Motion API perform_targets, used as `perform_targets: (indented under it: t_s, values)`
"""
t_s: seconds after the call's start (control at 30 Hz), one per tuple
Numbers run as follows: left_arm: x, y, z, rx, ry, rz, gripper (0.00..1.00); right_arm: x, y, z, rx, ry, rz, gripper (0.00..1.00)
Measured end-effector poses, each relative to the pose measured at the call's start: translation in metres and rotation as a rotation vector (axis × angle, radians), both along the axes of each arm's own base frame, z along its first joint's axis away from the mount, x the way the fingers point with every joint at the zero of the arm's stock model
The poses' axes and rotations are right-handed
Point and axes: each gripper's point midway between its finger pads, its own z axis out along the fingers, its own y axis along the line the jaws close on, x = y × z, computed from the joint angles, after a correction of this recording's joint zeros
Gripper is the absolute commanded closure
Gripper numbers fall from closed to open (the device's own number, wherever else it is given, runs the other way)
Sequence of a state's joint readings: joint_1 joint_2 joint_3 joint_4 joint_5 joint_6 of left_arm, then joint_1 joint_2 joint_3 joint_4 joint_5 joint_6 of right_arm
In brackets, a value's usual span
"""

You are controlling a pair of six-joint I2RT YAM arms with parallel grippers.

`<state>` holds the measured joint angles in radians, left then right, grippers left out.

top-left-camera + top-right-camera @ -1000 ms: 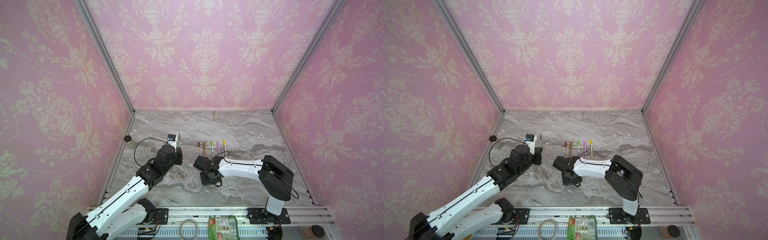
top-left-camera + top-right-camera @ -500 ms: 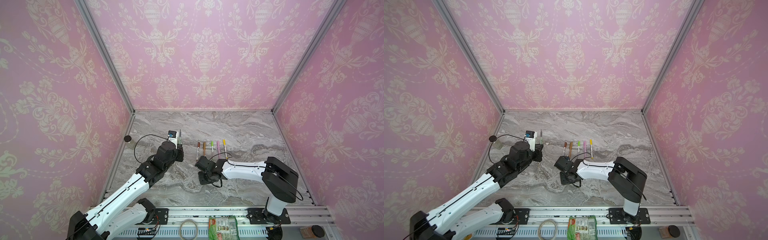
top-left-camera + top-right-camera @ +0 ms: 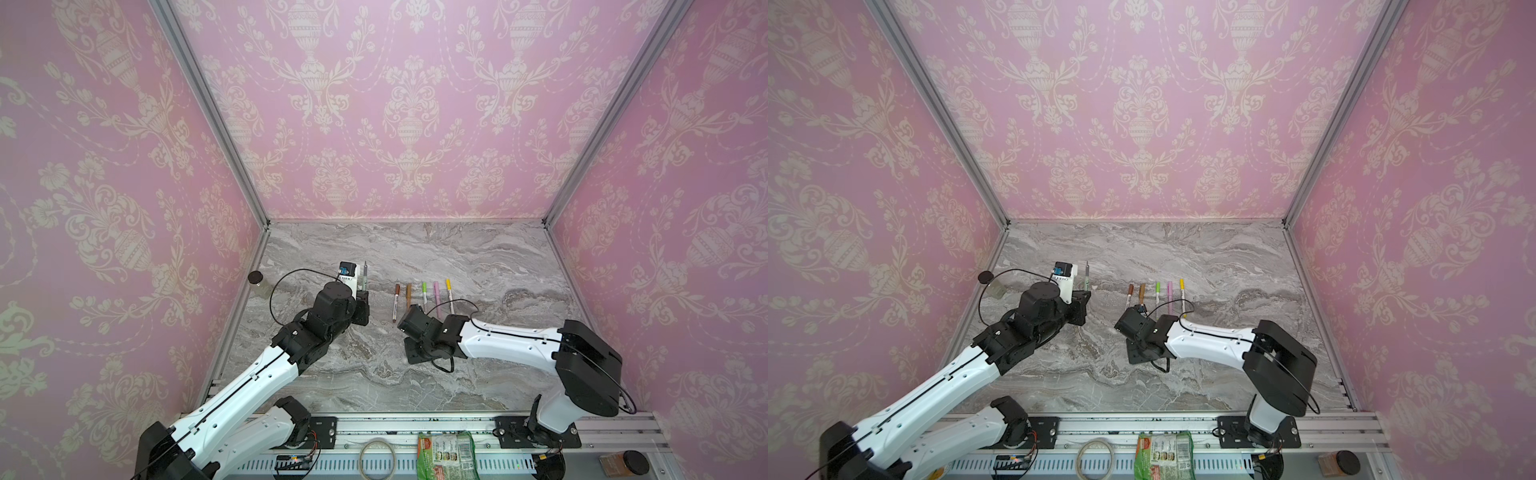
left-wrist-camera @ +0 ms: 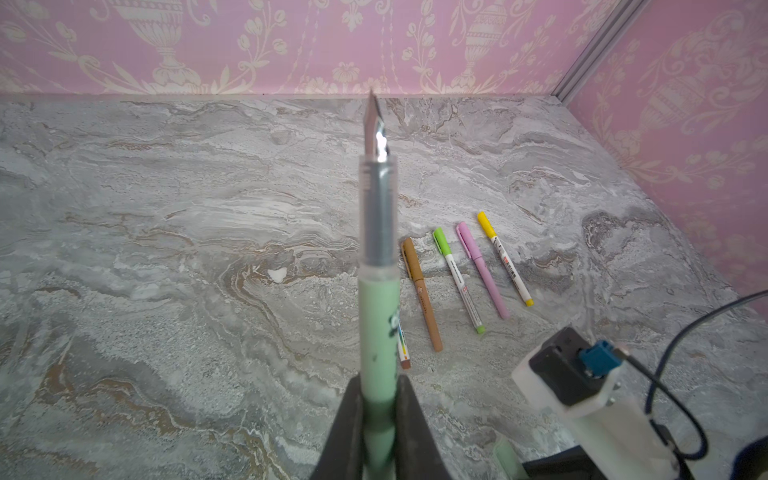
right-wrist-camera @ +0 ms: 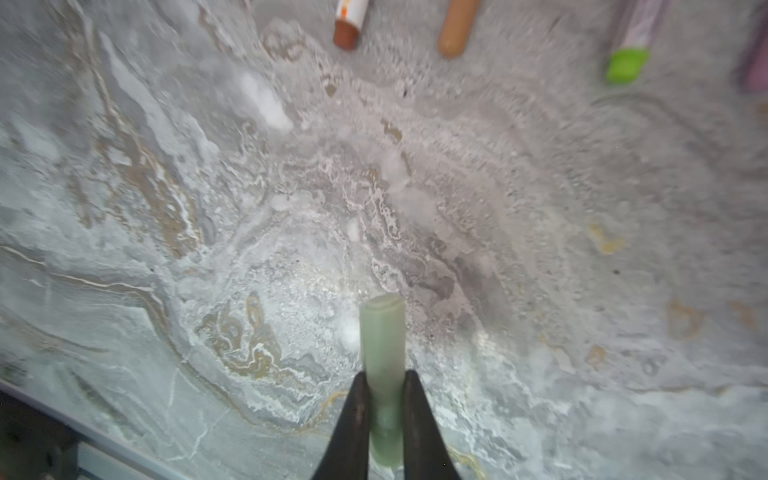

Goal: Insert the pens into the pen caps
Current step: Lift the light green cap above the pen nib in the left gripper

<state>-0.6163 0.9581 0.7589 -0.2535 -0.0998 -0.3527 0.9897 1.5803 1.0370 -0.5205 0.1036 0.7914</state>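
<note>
Green pen (image 4: pixel 378 324): one, uncapped, silvery pointed tip up. It stands upright in the left gripper (image 4: pixel 378 388), whose fingers are clamped on its lower barrel, over the left part of the marble table (image 3: pixel 457 257) in both top views. Small dark print on barrel, not legible

Pale green cap (image 5: pixel 382 332): one, pinched between the closed fingers of the right gripper (image 5: pixel 384 384), close to the near ends of the row

Row of five capped pens (image 3: pixel 424 293): lying side by side mid-table, caps toward the back wall; caps left to right brown, tan, bright green, pink, yellow. Print on the white barrels too small to read

Containers:
- small jar (image 3: pixel 261 286), black lid, pale contents, at the table's left edge
- jar (image 3: pixel 615 464), dark lid, brown contents, on the front rail
- green packet (image 3: pixel 444 455), printed label not legible, on the front rail
</note>
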Motion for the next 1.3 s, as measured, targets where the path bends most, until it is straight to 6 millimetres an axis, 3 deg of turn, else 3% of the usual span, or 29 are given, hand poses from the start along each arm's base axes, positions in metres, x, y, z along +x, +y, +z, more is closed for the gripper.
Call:
perform_targets:
  t_s: [0.1, 0.2, 0.33, 0.43, 0.53, 0.63, 0.9, 1.3]
  values:
    - [-0.003, -0.015, -0.002, -0.035, 0.021, -0.071, 1.0, 0.022, -0.012, 0.046, 0.077, -0.091, -0.061, 1.0]
    - [-0.009, -0.034, -0.003, -0.076, 0.044, -0.167, 1.0, 0.047, -0.036, 0.086, 0.159, -0.173, -0.158, 1.0]
    - [-0.023, -0.061, -0.011, -0.08, 0.077, -0.307, 1.0, 0.079, -0.08, 0.129, 0.264, -0.26, -0.329, 1.0]
    - [-0.039, -0.089, -0.016, -0.053, 0.1, -0.431, 1.0, 0.096, -0.101, 0.151, 0.346, -0.301, -0.422, 1.0]
    - [-0.051, -0.109, -0.018, -0.033, 0.111, -0.519, 1.0, 0.105, -0.103, 0.163, 0.41, -0.31, -0.448, 1.0]
    - [-0.055, -0.118, -0.022, -0.028, 0.124, -0.555, 1.0, 0.108, -0.094, 0.171, 0.463, -0.302, -0.438, 1.0]
    - [-0.057, -0.123, -0.032, -0.016, 0.152, -0.573, 1.0, 0.111, -0.067, 0.176, 0.572, -0.241, -0.379, 1.0]
    - [-0.055, -0.126, -0.025, -0.026, 0.132, -0.574, 1.0, 0.102, -0.043, 0.175, 0.618, -0.193, -0.313, 1.0]
